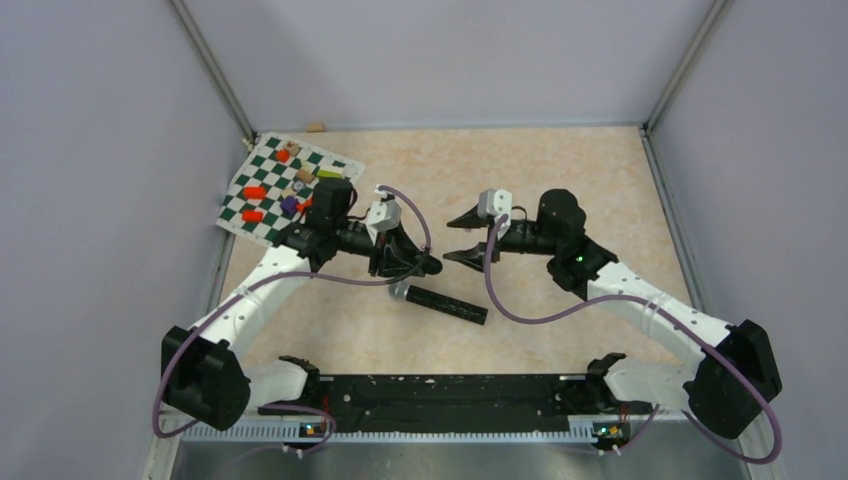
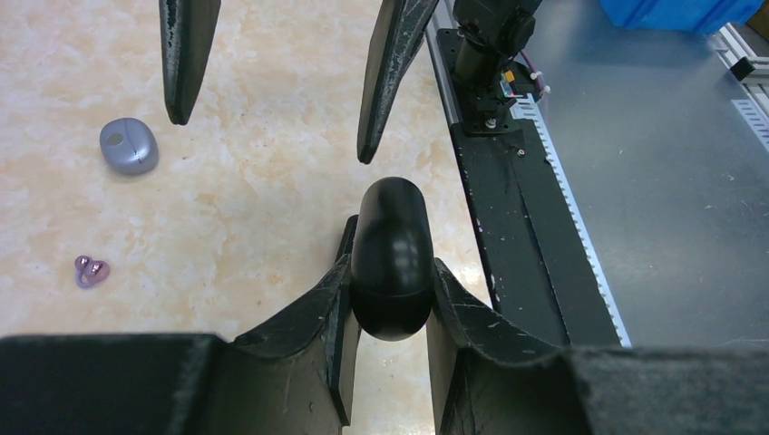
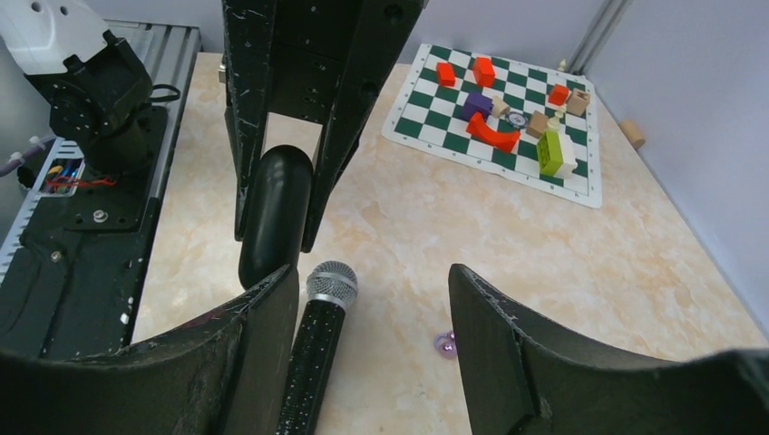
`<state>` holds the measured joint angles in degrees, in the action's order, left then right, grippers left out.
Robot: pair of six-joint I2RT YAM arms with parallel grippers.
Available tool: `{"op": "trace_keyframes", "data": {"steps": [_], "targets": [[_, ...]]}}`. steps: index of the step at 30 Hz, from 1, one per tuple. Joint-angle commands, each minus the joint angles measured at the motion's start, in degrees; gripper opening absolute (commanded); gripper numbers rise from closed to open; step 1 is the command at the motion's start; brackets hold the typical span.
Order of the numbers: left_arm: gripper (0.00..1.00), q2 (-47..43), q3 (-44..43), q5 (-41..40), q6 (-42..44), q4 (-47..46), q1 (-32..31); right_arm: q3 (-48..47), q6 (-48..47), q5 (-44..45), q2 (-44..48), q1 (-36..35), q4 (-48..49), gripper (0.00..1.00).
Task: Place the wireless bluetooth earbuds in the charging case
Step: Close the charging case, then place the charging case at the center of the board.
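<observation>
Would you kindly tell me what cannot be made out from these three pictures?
- Black earbuds: seen in no view.
- Purple earbuds: a speck in the right wrist view, partly behind the right gripper's finger; not discernible from the top.
- Black capsule in the left gripper: its sides partly hidden by the fingers in the left wrist view.
- Microphone: handle cut off by the right wrist view's bottom edge.

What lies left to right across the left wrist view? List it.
purple earbuds → black rounded case clamped in the left gripper → black rail → blue bin
</observation>
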<state>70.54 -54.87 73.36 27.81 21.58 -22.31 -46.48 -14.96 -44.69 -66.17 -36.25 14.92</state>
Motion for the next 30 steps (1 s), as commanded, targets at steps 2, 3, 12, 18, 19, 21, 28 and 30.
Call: {"op": "trace_keyframes", "data": {"steps": [2, 3, 12, 18, 19, 21, 28, 30], "targets": [[0.0, -0.52, -0.59, 1.66, 1.08, -0.93, -0.28, -0.29, -0.58, -2.52, 0.04, -0.41, -0.4, 0.61], [0.0, -0.5, -0.63, 1.68, 1.02, -0.93, -0.28, -0.28, -0.59, -2.7, 0.05, -0.4, -0.41, 0.62], [0.0, -0.49, -0.68, 1.6, 1.0, -0.93, -0.25, -0.34, -0.63, -2.75, 0.17, -0.4, -0.5, 0.62], [0.0, -0.35, -0.83, 1.37, 0.82, -0.93, -0.26, -0.28, -0.68, -2.28, 0.2, -0.4, -0.46, 0.63], [0.0, -0.32, -0.85, 1.14, 0.77, -0.93, -0.24, -0.28, -0.71, -1.58, 0.27, -0.4, -0.23, 0.64], [0.0, -0.17, -1.05, -0.53, -0.18, -1.8, -0.28, -0.04, -0.68, 1.92, 0.73, -0.42, 0.66, 0.69], [0.0, 1.07, 1.35, -11.41, -12.96, -14.96, -0.29, 0.55, 0.2, 17.82, 2.94, 1.68, 4.09, 0.77], [0.0, 1.53, 1.73, -14.48, -14.94, -17.01, -0.33, 0.83, 1.25, 21.83, 3.43, 2.97, 5.1, 0.79]]}}
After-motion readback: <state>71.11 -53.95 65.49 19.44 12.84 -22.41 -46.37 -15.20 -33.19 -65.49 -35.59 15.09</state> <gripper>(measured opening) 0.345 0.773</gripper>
